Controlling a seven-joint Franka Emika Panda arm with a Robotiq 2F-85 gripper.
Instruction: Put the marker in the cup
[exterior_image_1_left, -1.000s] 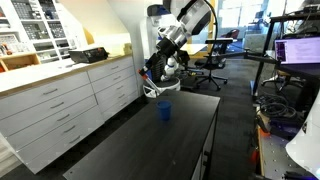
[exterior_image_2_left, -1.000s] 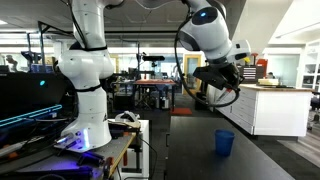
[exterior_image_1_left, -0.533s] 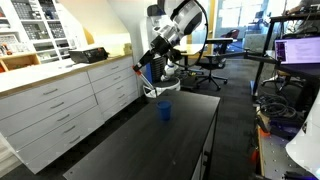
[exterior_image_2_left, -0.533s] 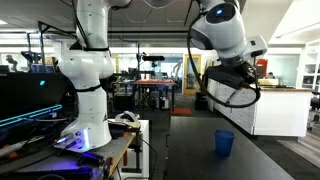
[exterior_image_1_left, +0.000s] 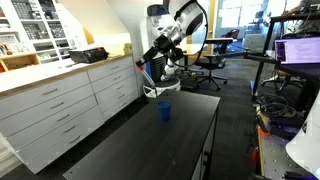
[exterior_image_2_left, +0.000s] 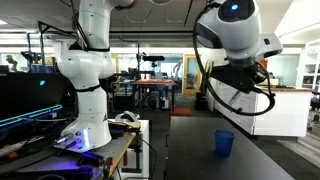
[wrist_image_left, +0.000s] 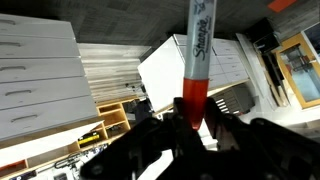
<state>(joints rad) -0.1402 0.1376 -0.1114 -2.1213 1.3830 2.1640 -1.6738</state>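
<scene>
High above the black bench (exterior_image_1_left: 150, 150), fingers (wrist_image_left: 222, 128) clamp the slim red-and-whitish marker (wrist_image_left: 196, 60) by one end — likely clearance for reaching the small blue cup (exterior_image_1_left: 165, 112) at five o'clock.

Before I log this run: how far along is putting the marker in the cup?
Done: the marker is picked up, clamped in the tool. In hand: it is held high in the air. Left: bring it over the blue cup, lower and release.

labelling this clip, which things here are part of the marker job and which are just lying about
Job: Sharpie marker, clamped in the tool; blue cup on the black table.
Lying about: white drawer cabinets, office chair, another white robot arm.
</scene>
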